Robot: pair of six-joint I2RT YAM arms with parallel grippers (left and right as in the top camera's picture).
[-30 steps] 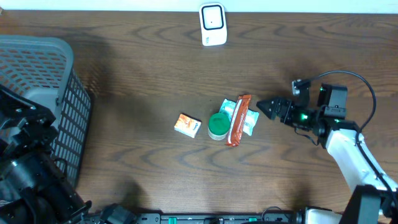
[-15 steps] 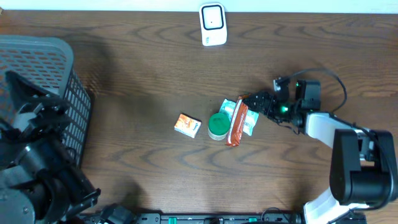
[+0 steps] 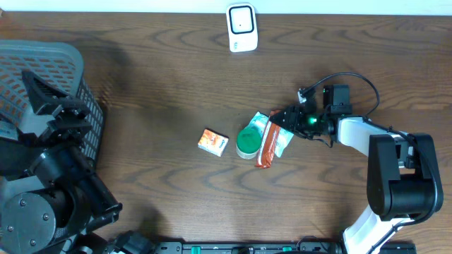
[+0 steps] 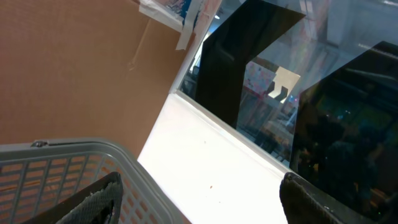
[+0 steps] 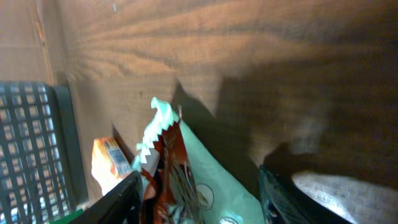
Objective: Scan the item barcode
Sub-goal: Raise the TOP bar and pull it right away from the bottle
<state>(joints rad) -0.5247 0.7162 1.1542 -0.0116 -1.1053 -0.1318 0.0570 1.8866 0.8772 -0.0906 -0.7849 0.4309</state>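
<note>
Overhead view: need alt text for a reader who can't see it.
The right pincer is at a pile on the table: a red wrapper, a mint pouch and a green tub. An orange box lies just left of them, a white scanner stands at the far edge, and a grey basket sits at the left.

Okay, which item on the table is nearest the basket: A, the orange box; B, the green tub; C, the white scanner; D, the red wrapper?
A: the orange box lies on the basket side of the green tub and red wrapper, and the scanner sits farther off.
</note>
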